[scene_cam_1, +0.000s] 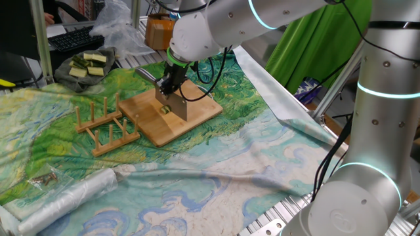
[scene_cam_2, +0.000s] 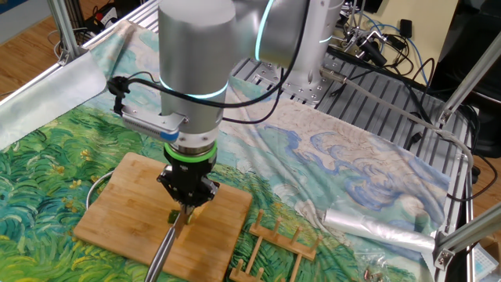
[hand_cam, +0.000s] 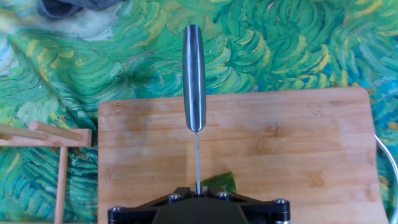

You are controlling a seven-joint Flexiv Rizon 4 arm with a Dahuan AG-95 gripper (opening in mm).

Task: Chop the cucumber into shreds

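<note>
My gripper (scene_cam_1: 170, 88) is shut on a knife, its steel handle (hand_cam: 194, 78) pointing away from the hand and the blade (scene_cam_1: 173, 105) edge-down on the wooden cutting board (scene_cam_1: 200, 113). The cucumber (hand_cam: 221, 182), a small dark green chunk with pale flesh, lies on the board right under the blade, mostly hidden by the gripper (hand_cam: 198, 190) in the hand view. In the one fixed view it shows as a small green bit (scene_cam_1: 165, 110) beside the blade. In the other fixed view the gripper (scene_cam_2: 188, 206) stands over the board (scene_cam_2: 125, 211), with green bits (scene_cam_2: 174, 215) at its tips.
A wooden rack (scene_cam_1: 105, 124) stands just left of the board, and it also shows in the other fixed view (scene_cam_2: 278, 243). A dark plate (scene_cam_1: 66, 75) with green sticks sits at the back left. A rolled plastic sheet (scene_cam_1: 65, 196) lies at the front. A brown container (scene_cam_1: 157, 33) stands behind.
</note>
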